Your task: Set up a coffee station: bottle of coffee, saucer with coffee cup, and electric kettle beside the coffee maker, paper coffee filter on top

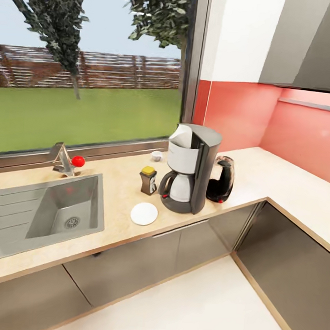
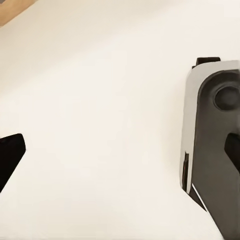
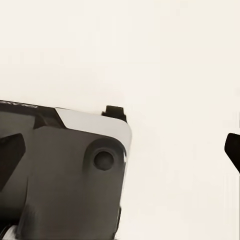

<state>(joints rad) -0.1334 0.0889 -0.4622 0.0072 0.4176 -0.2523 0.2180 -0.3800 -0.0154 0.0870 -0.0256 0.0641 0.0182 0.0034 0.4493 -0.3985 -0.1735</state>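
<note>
both pincers are hanging low over pale floor: the left gripper (image 2: 120, 165) is showing dark fingertips (image 2: 10, 157) at opposite edges of its wrist view, so it's standing wide with nothing between, and the right gripper (image 3: 122, 152) is showing the same wide, empty spread, with the robot's own grey base (image 3: 60, 170) sitting beneath it.

up in the head view, the kitchen countertop (image 1: 261, 175) is looking nearly dressed. the coffee maker (image 1: 191, 169) is standing near the front edge, and something white, likely the paper coffee filter (image 1: 182, 136), is sitting up in its top. the bottle of coffee (image 1: 148, 180) is standing just beside it on the sink side, the saucer (image 1: 144, 213) is lying in front of that near the wood edge, and the electric kettle (image 1: 221, 180) is tucked against the machine's far side. the coffee cup (image 1: 156, 156) is sitting back by the window, well apart from the saucer, so i'm judging that as the step left: cup onto saucer.

room is looking fair: bare counter around the saucer, but the bottle is standing between cup and saucer, and the saucer is lying close to the drop-off. the sink (image 1: 61, 213) is lying well clear to one side.
</note>
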